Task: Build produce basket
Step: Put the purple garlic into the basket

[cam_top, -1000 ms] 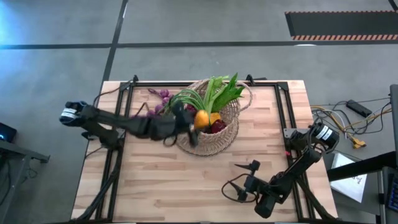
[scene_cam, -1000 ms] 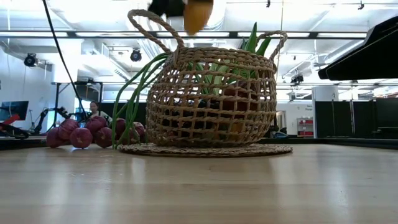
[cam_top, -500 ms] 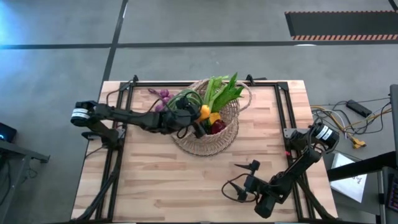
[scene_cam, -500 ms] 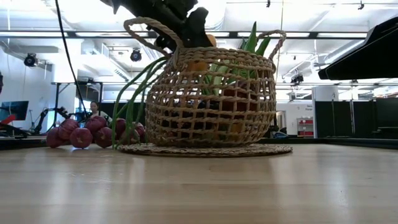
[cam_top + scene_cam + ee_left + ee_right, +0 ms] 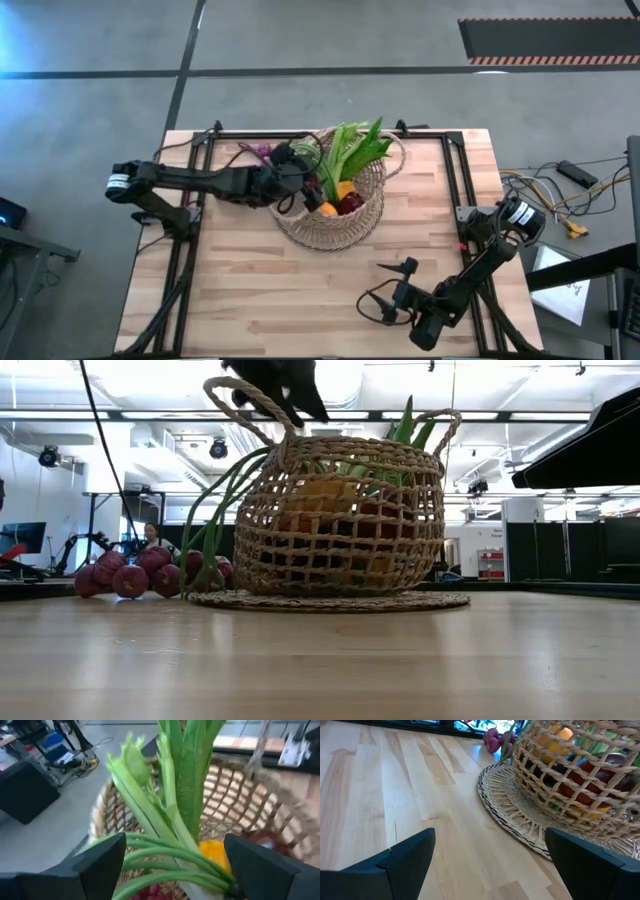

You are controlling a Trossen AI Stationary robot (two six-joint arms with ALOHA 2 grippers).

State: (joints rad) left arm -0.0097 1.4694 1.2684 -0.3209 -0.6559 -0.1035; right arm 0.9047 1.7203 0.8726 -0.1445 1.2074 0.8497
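2 grippers spread wide and holding nothing: left gripper (image 5: 303, 176) hung over the basket (image 5: 365, 215) rim beside the green leeks (image 5: 350, 148), right gripper (image 5: 392, 300) hung low over the table (image 5: 250, 290), well apart from the basket. Inside the basket lay an orange fruit (image 5: 325, 495), a dark red apple (image 5: 351, 204) and the leeks. Just beside the basket, on the table, sat a string of purple onions.
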